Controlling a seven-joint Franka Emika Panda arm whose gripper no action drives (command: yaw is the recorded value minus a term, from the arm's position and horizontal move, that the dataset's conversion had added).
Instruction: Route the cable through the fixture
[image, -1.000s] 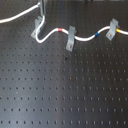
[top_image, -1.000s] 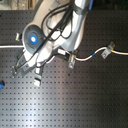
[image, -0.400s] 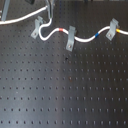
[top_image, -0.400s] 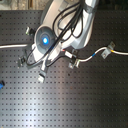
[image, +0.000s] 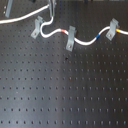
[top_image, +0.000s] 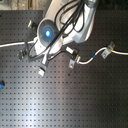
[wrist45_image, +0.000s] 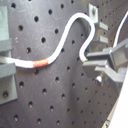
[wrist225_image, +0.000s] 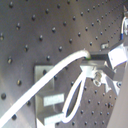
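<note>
The cable (image: 84, 41) runs along the far part of the black perforated board (image: 65, 90) in the first exterior view, passing the middle clip (image: 70, 37) and the clip (image: 114, 28) toward the first exterior view's right, with red, blue and yellow bands showing. Near the fixture (image: 38, 27) it humps up in a loop. From a second ago, I see that loop shifted and the arm (top_image: 62, 25) moved across the second exterior view, its blue-lit body now lying further toward the second exterior view's right. In the first wrist view, I see the gripper (wrist45_image: 89, 55) clenched on the white cord, which arcs away over a grey bracket. The second wrist view shows the cord leaving the fingers (wrist225_image: 97, 59) over a grey bracket (wrist225_image: 52, 95). The board is a dark breadboard with a regular grid of holes; I can make out little of the room beyond it.
</note>
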